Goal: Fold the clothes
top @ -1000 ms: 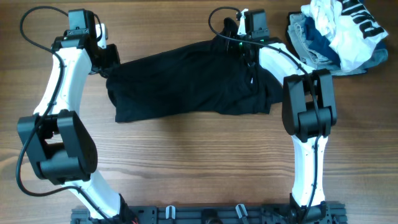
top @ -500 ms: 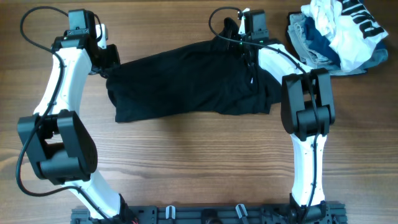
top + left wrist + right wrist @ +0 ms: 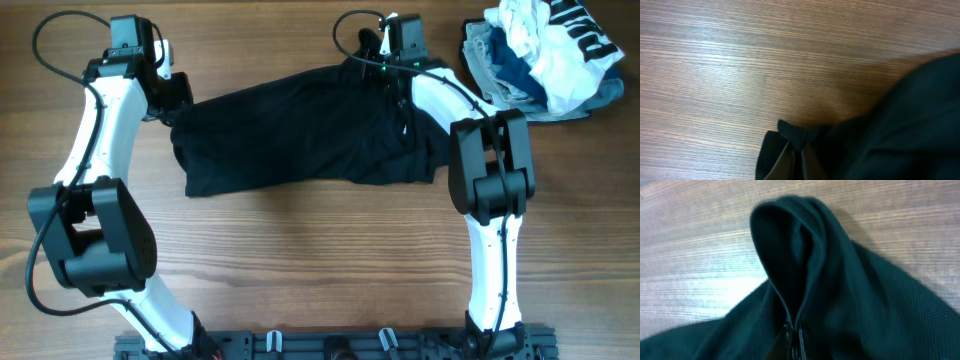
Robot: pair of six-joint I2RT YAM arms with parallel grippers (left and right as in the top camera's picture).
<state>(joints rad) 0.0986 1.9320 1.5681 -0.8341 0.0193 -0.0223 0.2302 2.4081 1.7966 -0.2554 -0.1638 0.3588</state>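
Note:
The black garment (image 3: 300, 135) lies spread across the far middle of the wooden table, with a small white logo (image 3: 405, 128) near its right edge. My left gripper (image 3: 178, 103) is shut on the garment's far left corner; the pinched fabric (image 3: 792, 135) shows between the fingers (image 3: 796, 157) in the left wrist view. My right gripper (image 3: 385, 72) is shut on the garment's far right edge; a raised fold of fabric (image 3: 790, 245) stands beyond the fingers (image 3: 795, 337) in the right wrist view.
A heap of white, black-lettered and light-blue clothes (image 3: 545, 55) lies at the far right corner. Bare wooden table (image 3: 320, 260) stretches in front of the garment. The arm bases stand at the near edge.
The right arm's elbow has shifted slightly to the left. The garment and the left arm have not visibly moved.

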